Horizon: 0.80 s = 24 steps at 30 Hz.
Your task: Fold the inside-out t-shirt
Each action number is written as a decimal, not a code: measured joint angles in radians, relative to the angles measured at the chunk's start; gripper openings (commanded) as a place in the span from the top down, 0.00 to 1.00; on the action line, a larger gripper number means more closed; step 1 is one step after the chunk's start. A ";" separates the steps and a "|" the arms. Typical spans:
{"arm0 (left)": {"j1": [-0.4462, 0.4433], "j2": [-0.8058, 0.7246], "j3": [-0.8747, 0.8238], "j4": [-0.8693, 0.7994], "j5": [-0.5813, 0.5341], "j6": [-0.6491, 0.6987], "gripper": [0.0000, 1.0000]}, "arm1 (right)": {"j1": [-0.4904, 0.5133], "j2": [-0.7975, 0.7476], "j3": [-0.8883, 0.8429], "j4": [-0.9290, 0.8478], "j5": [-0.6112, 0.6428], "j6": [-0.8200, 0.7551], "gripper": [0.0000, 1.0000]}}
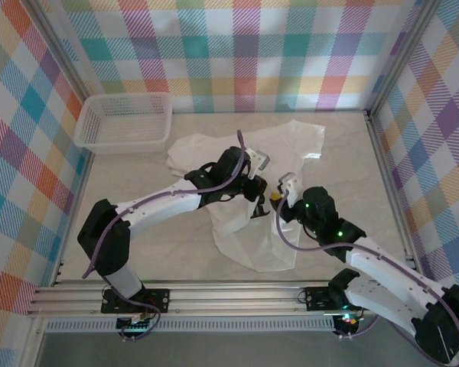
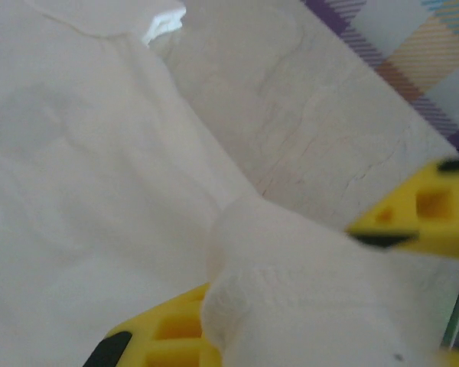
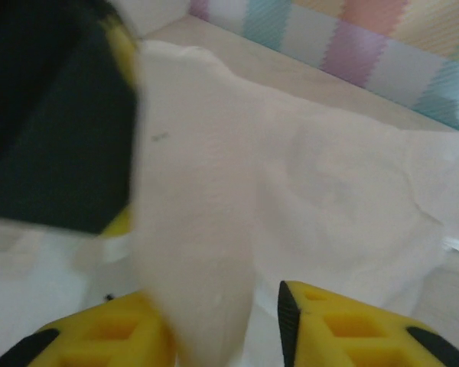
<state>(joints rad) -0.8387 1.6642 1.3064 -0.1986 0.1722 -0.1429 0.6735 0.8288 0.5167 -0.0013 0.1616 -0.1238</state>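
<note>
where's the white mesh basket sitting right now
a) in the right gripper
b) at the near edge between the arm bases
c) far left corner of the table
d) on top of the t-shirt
c: the top view shows the white mesh basket in the far left corner of the table, left of the t-shirt and not on it.

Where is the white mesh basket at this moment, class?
In the top external view, the basket sits in the far-left corner of the table, just left of the t-shirt.
</note>
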 measured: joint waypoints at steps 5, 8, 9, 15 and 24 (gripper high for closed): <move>0.000 -0.006 0.002 -0.035 0.002 -0.021 1.00 | 0.193 -0.148 -0.055 0.016 -0.004 0.044 0.71; 0.000 -0.006 0.003 -0.045 0.001 -0.025 1.00 | 0.328 -0.131 -0.076 0.072 0.028 0.037 0.90; 0.000 -0.006 0.005 -0.049 -0.001 -0.025 1.00 | 0.355 -0.100 -0.080 0.103 0.040 0.032 0.95; 0.000 -0.008 0.038 -0.098 -0.002 -0.026 1.00 | 0.375 0.228 -0.094 0.327 0.148 -0.109 1.00; 0.000 -0.031 0.140 -0.235 -0.005 -0.018 1.00 | 0.190 0.506 -0.106 0.583 0.303 -0.419 1.00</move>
<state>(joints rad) -0.8387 1.6333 1.4467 -0.4335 0.1677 -0.1604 0.8639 1.3350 0.4107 0.5819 0.4644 -0.5426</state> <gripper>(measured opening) 0.060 0.050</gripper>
